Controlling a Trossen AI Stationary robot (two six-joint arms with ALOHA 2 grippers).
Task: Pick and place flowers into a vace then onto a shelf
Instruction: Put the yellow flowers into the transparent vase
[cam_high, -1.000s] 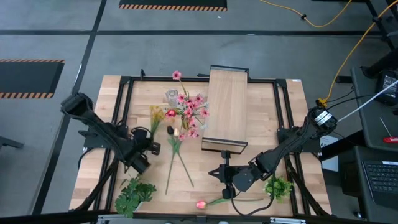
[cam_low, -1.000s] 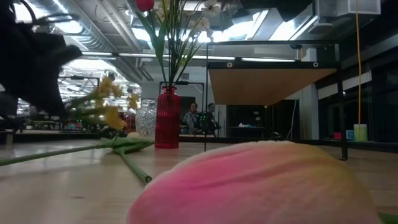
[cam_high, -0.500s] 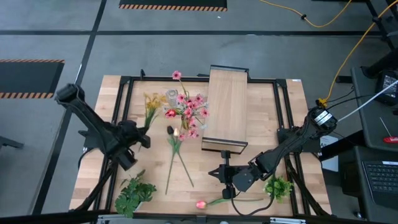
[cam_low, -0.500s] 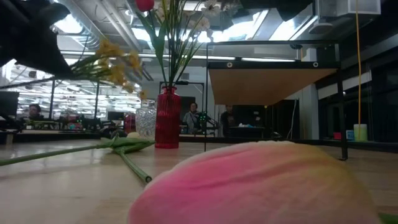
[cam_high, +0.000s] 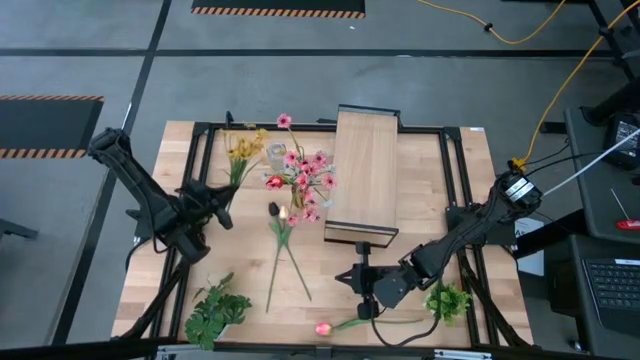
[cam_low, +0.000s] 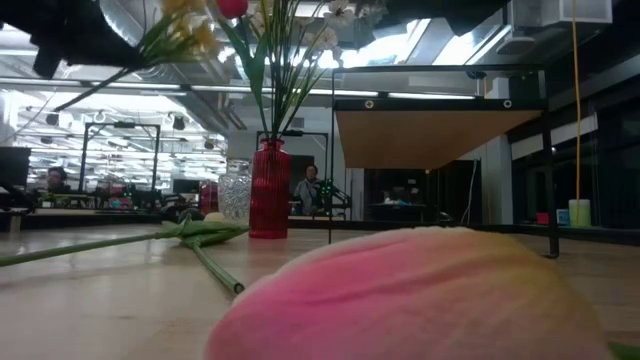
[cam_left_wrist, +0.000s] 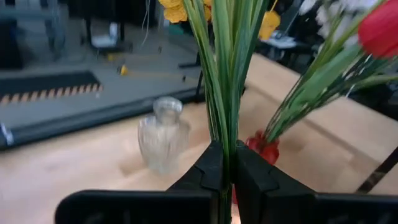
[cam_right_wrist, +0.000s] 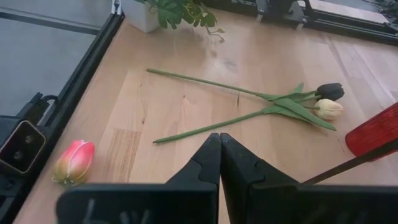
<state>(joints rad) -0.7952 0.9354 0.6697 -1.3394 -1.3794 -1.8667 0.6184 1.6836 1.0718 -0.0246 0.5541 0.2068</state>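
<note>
The high view is evenly lit from above, and the bench (cam_high: 420, 180) looks bright with only soft, short shadows under the arms. It is sharp to the edges.

In the low view, the ceiling lights of the room are strong and burn out to white behind the flowers (cam_low: 270, 60), so the stems look dark against them. The pink tulip (cam_low: 420, 295) lies very close to the lens and is fully out of focus.

In the left wrist view the vase (cam_left_wrist: 163, 135) and the background are soft, and the near stems are sharp.

The right wrist view is clear, with a mild glare on the wood.
</note>
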